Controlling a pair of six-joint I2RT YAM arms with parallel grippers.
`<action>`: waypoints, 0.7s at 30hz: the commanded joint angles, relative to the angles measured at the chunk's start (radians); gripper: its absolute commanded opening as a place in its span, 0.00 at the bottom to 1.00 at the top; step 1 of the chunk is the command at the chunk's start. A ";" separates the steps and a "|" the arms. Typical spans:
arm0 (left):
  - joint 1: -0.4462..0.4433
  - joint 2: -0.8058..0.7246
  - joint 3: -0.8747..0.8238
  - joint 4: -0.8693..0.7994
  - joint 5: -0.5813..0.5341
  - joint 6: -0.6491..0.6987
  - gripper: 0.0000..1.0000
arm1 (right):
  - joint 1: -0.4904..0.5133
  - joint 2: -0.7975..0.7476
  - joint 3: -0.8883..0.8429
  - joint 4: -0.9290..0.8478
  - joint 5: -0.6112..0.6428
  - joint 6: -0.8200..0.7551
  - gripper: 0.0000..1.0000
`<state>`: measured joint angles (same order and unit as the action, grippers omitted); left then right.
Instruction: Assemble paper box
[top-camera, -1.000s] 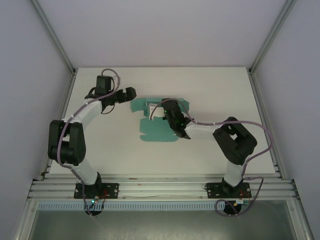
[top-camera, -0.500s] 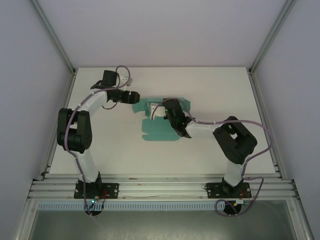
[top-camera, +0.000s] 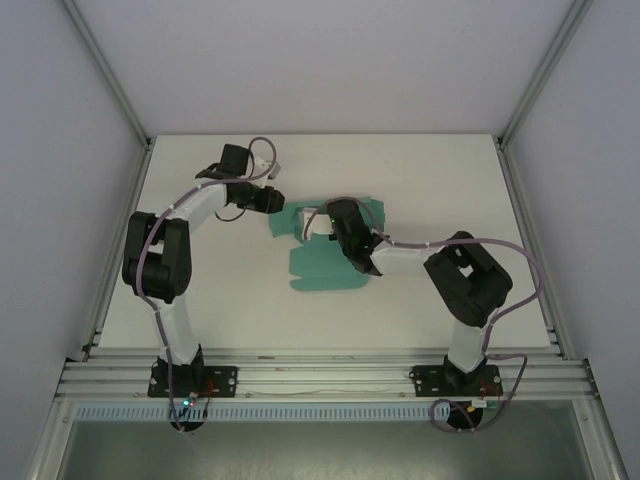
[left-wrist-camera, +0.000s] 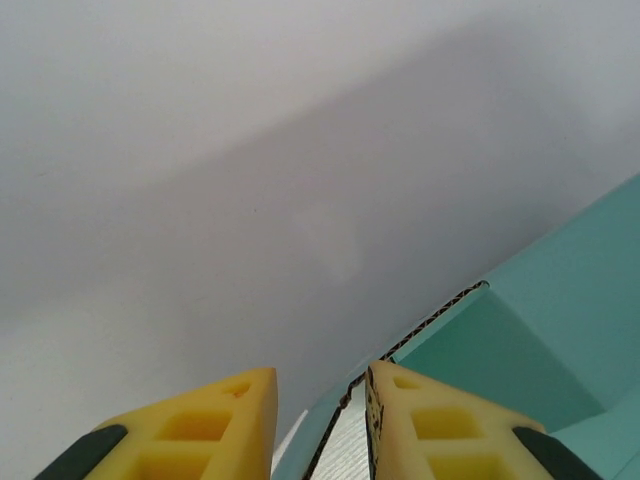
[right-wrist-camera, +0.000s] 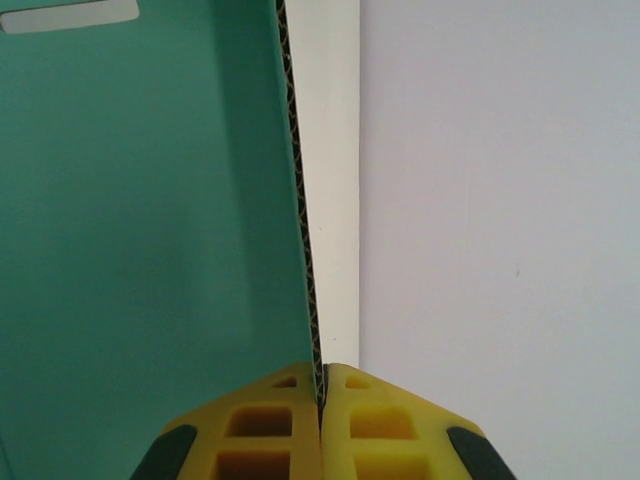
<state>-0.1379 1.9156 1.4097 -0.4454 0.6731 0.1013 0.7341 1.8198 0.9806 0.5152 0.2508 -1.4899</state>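
Note:
The paper box (top-camera: 320, 265) is a teal die-cut sheet lying mid-table, its far part raised. My right gripper (top-camera: 322, 225) sits over that raised part. In the right wrist view the right gripper (right-wrist-camera: 322, 372) is shut on the card's corrugated edge, teal face (right-wrist-camera: 150, 200) to the left. My left gripper (top-camera: 277, 199) is at the sheet's far-left corner. In the left wrist view the left gripper (left-wrist-camera: 318, 385) has a narrow gap between its yellow fingers (left-wrist-camera: 440, 420), and the edge of a teal flap (left-wrist-camera: 540, 330) runs into that gap against the right finger.
The white table (top-camera: 200, 290) is bounded by metal frame rails (top-camera: 110, 250) at left and right. Both arm bases stand on the near rail (top-camera: 320, 378). The right arm's elbow (top-camera: 468, 280) rises to the right of the sheet.
My left arm has swung right up to the sheet's far-left corner and its jaws have narrowed around the flap edge. The right gripper has kept its hold; the sheet shifted slightly right.

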 joint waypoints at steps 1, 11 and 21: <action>-0.011 -0.001 -0.041 -0.040 0.006 -0.017 0.29 | -0.001 0.002 0.037 -0.001 0.031 0.033 0.00; -0.054 -0.110 -0.114 0.033 0.047 -0.094 0.00 | 0.003 0.017 0.048 0.018 0.073 0.047 0.00; -0.189 -0.181 -0.156 0.132 0.010 -0.187 0.00 | 0.027 0.029 0.058 0.023 0.109 0.099 0.00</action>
<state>-0.3061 1.7756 1.2709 -0.3965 0.6437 -0.0463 0.7502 1.8435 1.0214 0.5220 0.3489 -1.4502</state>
